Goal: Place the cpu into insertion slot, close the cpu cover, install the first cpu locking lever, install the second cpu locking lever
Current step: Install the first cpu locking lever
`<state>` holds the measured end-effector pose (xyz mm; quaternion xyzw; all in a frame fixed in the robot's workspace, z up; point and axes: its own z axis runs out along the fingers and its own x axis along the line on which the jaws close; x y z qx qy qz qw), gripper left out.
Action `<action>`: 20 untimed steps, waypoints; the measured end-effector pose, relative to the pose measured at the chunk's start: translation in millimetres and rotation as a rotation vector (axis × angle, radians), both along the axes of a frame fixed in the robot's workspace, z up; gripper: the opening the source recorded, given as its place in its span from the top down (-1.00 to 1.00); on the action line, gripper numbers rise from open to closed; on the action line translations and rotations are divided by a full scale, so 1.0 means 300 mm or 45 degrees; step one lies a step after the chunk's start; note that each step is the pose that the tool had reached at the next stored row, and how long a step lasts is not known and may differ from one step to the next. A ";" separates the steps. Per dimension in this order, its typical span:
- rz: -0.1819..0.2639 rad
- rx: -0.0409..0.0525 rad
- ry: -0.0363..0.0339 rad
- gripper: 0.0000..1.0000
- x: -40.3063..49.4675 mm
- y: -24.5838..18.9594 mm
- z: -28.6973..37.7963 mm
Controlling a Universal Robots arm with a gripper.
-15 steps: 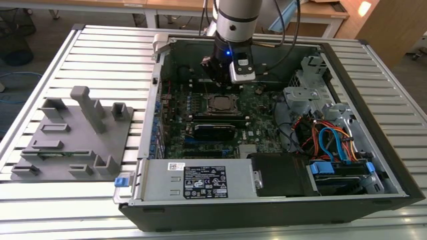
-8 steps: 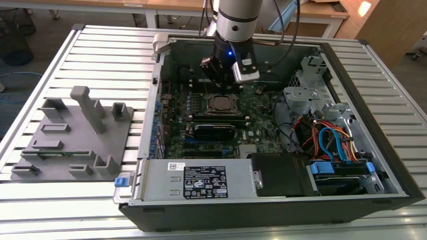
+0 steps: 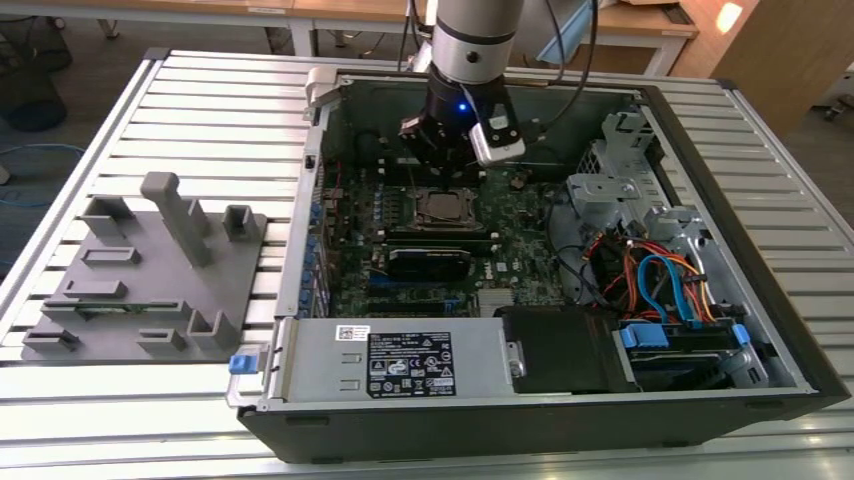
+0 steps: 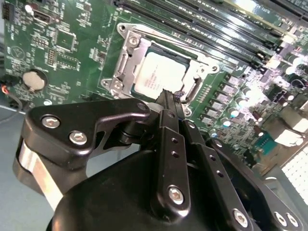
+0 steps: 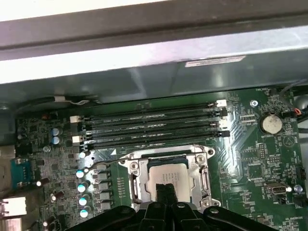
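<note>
Cpu (image 4: 159, 77) seated, cover (image 4: 126, 57) down over it. Claw (image 4: 171, 96) pinched shut, nothing in it, tips near lever (image 4: 196, 84). We judge lever step in hand; wants steady press.

Memory slots (image 5: 154, 126) just beside cpu cover (image 5: 133, 179)

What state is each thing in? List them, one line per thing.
cpu: seated flat, metal top up.
insertion slot: occupied by the cpu.
cpu cover: down, framing the cpu.
gripper: shut, tips by the cover's edge.
computer case: lying flat, side open.
</note>
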<state>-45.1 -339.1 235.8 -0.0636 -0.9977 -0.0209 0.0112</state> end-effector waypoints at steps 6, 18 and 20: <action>0.005 0.000 -0.0023 0.80 -0.047 0.000 0.000; 0.030 0.001 -0.0275 0.80 -0.065 0.000 0.008; 0.036 0.002 -0.0286 0.80 -0.066 0.000 0.008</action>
